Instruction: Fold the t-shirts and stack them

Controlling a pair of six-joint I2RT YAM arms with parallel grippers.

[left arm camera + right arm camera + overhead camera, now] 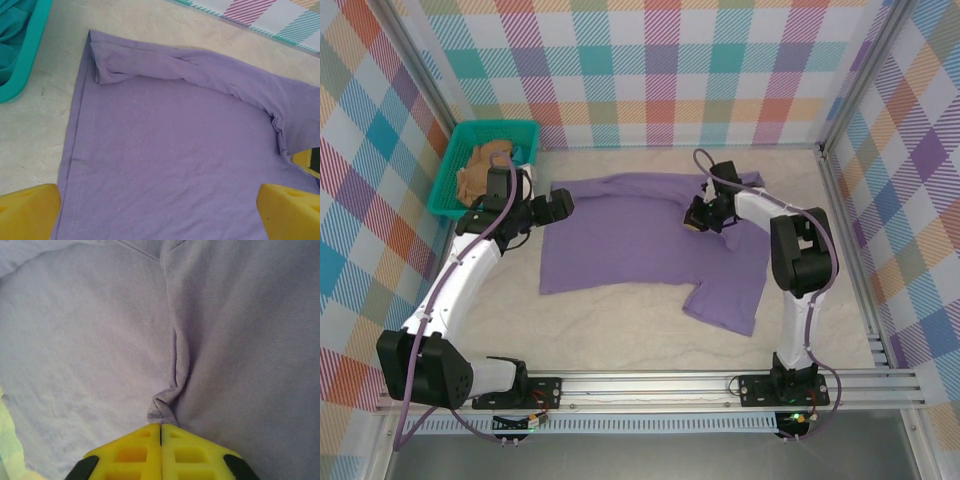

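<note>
Shirt first: the purple shirt point(630, 240) lies spread on the table point(620, 330), about mid-table, one sleeve trailing toward the near right. From the left wrist we see its far edge rolled over into a long strip of doubled cloth point(165, 60), and the rest point(165, 160) lies fairly flat. The tan shirt point(485, 165) sits crumpled in the basket point(450, 170) at the far left corner, well apart from the purple one. The basket wall point(30, 50) shows just beside the purple shirt's corner. We note the left claw point(565, 205) over the shirt's left edge, jaws wide apart. In its own view point(157, 215) the yellow fingers point(25, 212) stand at either side with nothing between them but cloth below. The right claw point(700, 220) is down on the shirt's far right part, near the other sleeve. In its wrist view point(161, 432) the fingers are pressed together, a small pucker of purple cloth point(90, 340) caught at their tips and a crease running away from it.
</note>
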